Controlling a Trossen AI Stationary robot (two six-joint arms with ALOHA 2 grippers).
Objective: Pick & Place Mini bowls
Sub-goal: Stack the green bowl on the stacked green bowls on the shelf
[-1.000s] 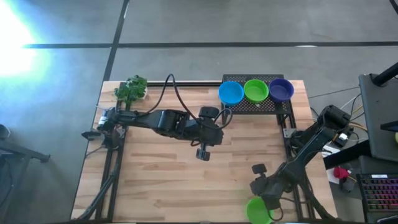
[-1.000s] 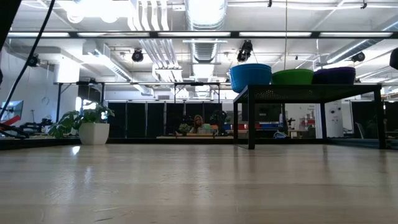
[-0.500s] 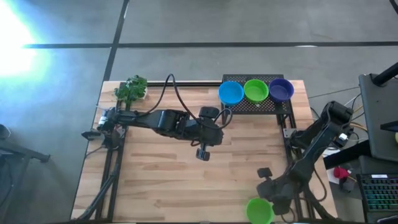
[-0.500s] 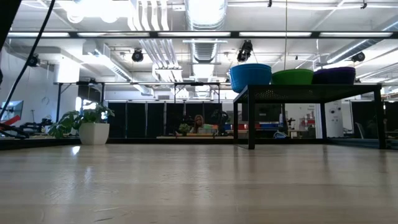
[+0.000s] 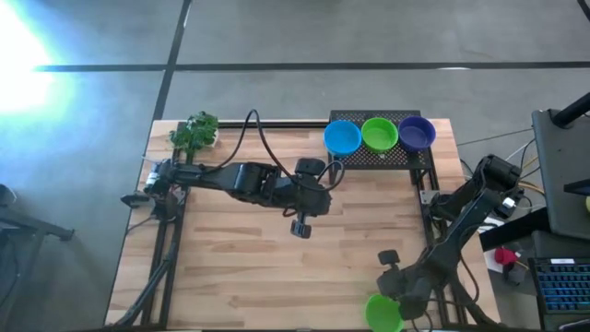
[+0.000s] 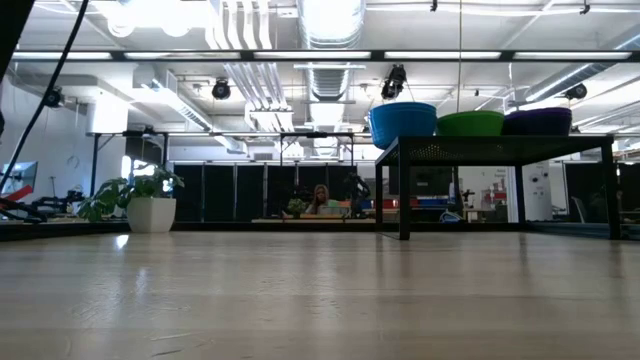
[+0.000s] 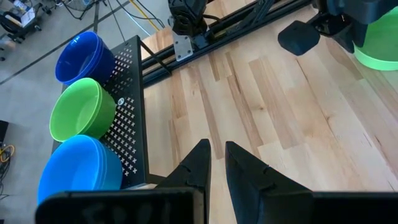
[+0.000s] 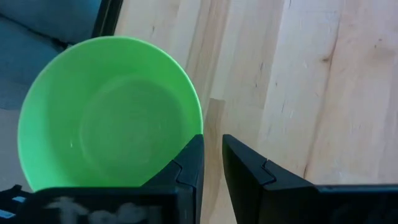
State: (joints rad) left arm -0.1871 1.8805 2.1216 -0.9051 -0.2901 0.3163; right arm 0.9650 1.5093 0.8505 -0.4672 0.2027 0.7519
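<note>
Three mini bowls stand on a black perforated rack point(image 5: 383, 159) at the table's far right: blue point(image 5: 342, 137), green point(image 5: 379, 134) and purple point(image 5: 416, 133). Another green mini bowl point(image 5: 382, 314) sits upright at the table's near edge, right of the middle. My right gripper point(image 8: 212, 140) points steeply down beside this bowl's rim, with a narrow gap between its fingers that shows bare wood. My left gripper point(image 5: 300, 227) hangs high over the table's middle, also narrowly open and with nothing between its fingers point(image 7: 216, 146). My right gripper has one finger point(image 8: 189, 155) over the green bowl's rim point(image 8: 200, 121), at the side that faces the table's middle. That finger hides the spot, so I cannot tell whether it touches the rim. The fingers come from above, slanting.
A small leafy plant point(image 5: 195, 132) in a white pot stands at the far left corner. The rack stands on legs, with free room under it point(image 6: 500, 195). Bare wood lies between the rack and the near edge. Desks and cables stand beyond the table's right edge.
</note>
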